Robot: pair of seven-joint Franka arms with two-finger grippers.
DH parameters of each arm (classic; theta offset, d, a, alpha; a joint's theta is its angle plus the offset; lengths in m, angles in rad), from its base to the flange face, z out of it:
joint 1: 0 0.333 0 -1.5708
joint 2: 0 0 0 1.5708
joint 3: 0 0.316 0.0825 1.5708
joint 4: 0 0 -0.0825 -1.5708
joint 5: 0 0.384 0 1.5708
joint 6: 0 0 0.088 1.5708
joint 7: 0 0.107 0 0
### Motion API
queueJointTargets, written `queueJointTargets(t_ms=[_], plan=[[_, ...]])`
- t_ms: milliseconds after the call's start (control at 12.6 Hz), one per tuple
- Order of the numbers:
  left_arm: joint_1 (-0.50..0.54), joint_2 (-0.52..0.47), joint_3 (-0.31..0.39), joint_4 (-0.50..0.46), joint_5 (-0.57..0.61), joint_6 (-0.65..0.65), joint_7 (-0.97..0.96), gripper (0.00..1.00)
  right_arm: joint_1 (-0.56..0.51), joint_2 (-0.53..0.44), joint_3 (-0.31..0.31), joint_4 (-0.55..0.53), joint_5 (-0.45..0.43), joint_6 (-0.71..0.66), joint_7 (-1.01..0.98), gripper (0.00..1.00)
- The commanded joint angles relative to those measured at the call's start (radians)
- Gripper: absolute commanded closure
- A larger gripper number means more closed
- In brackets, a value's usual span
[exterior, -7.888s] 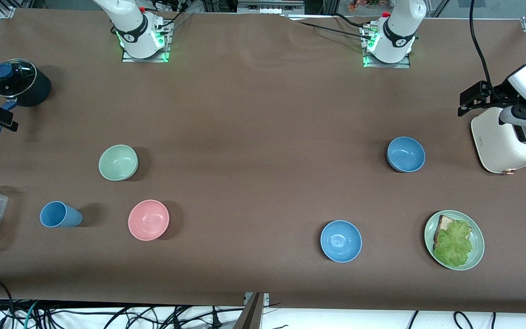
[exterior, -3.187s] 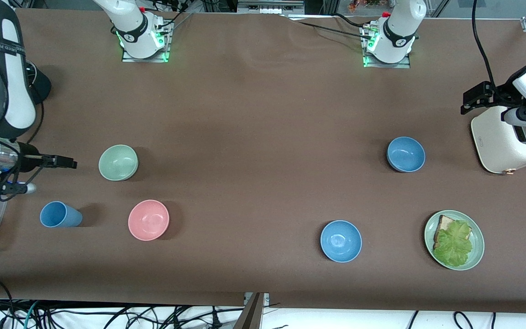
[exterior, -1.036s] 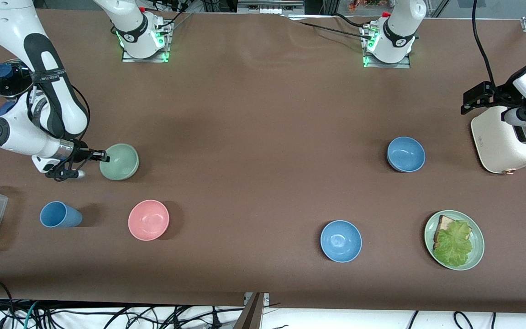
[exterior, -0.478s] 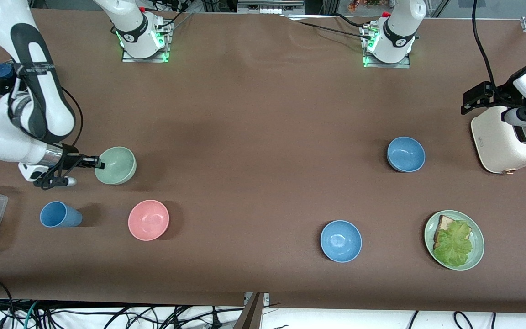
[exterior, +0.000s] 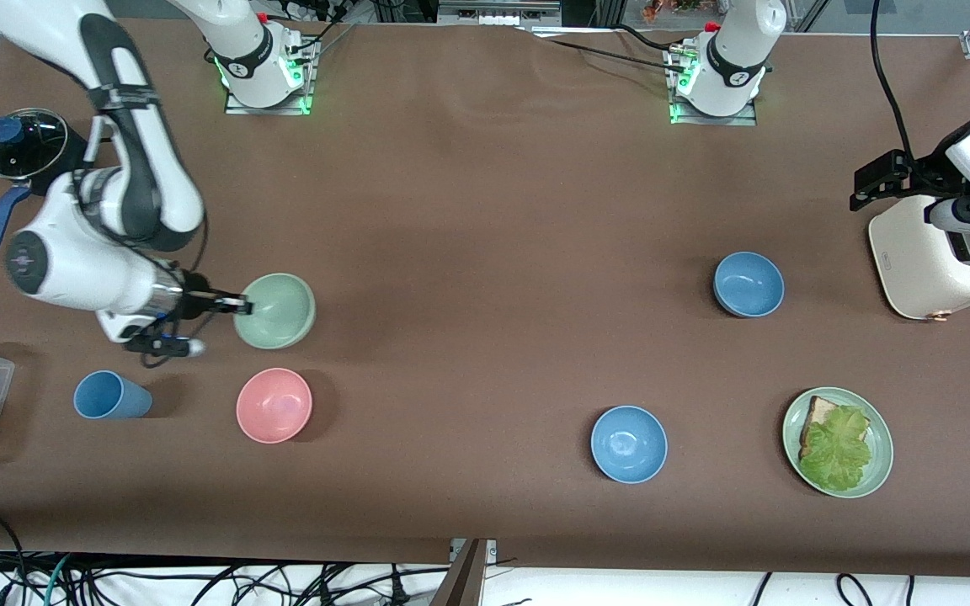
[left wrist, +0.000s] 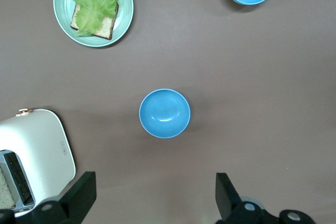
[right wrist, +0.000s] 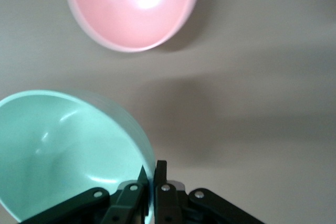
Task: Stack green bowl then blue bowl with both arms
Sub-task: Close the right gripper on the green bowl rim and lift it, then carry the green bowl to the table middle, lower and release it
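Lifted off the table since a moment ago, the green bowl point(exterior: 275, 310) hangs at centre-left, rim clamped by the right gripper point(exterior: 237, 304), nothing stacked yet, while the left gripper point(left wrist: 152, 195), fingers apart, waits above the blue bowl point(exterior: 748, 284).

toaster point(exterior: 940, 265) — red triangle sign, unreadable

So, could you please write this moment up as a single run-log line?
right gripper: shut on green bowl rim, lifted, tilted | left gripper: open, waiting over table near toaster | blue bowl: on table
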Motion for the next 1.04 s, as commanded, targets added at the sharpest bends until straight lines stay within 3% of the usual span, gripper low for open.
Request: queueJointTargets(t_ms=[0,319,637,956], plan=[[0.003,0.012,-0.007,0.027,0.024,-0.021,-0.013,0.0,0.097,0.01,0.012,0.028,0.014,0.013,0.158,1.0],[0.001,0.012,-0.008,0.028,0.022,-0.021,-0.013,0.0,0.23,0.113,0.07,0.149,0.104,0.055,0.404,1.0],[0.003,0.012,-0.007,0.028,0.022,-0.021,-0.013,0.0,0.399,0.262,0.075,0.275,0.103,0.131,0.666,1.0],[0.001,0.012,-0.007,0.028,0.022,-0.021,-0.013,0.0,0.494,0.337,0.075,0.318,0.105,0.196,0.743,1.0]])
